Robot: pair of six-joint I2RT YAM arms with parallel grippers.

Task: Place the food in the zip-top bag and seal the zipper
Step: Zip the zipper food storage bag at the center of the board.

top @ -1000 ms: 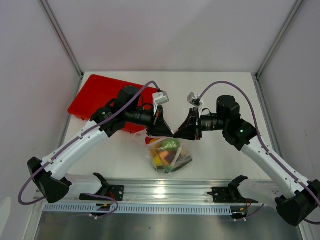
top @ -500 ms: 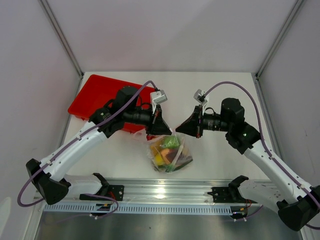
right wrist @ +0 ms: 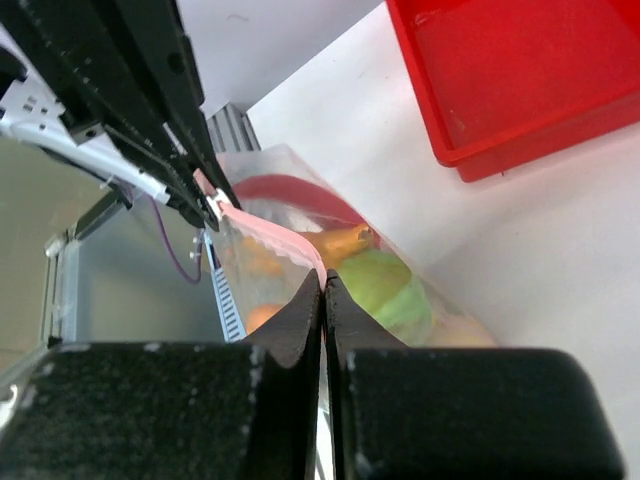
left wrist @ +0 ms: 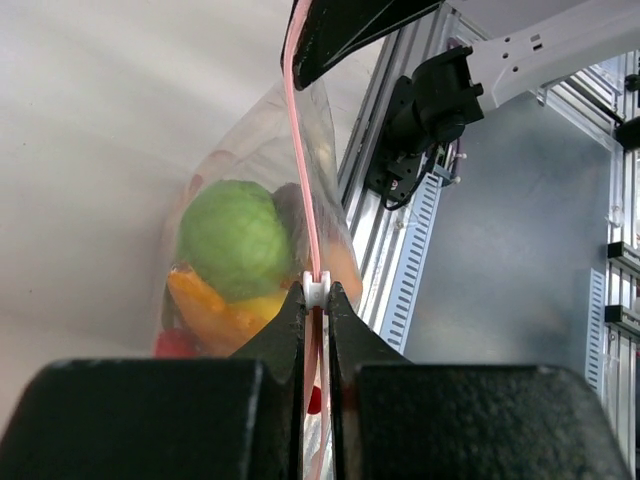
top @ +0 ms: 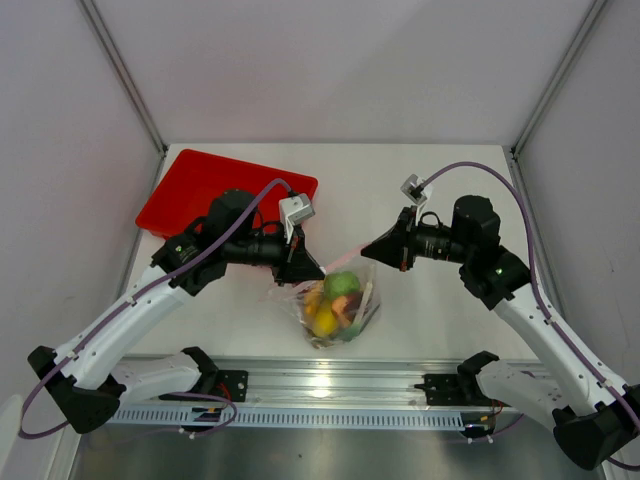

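The clear zip-top bag (top: pixel 337 308) hangs between my two grippers with the food inside: a green lime (top: pixel 341 284), yellow pieces (top: pixel 323 320) and orange pieces. Its pink zipper (top: pixel 345 258) is stretched taut between the jaws. My left gripper (top: pixel 318 268) is shut partway along the zipper, with the white slider (left wrist: pixel 316 290) at its fingertips. My right gripper (top: pixel 368 252) is shut on the zipper's right end (right wrist: pixel 290 248). The left wrist view shows the lime (left wrist: pixel 235 238) and an orange piece (left wrist: pixel 212 315) through the plastic. The right wrist view shows the lime (right wrist: pixel 388 288) too.
The red tray (top: pixel 200 185) lies at the back left behind my left arm, and also shows in the right wrist view (right wrist: pixel 520 80). The aluminium rail (top: pixel 330 385) runs along the near table edge, just in front of the bag.
My grippers have drawn apart: the left moved left along the zipper, the right moved a little right. The pink strip now shows stretched between them.
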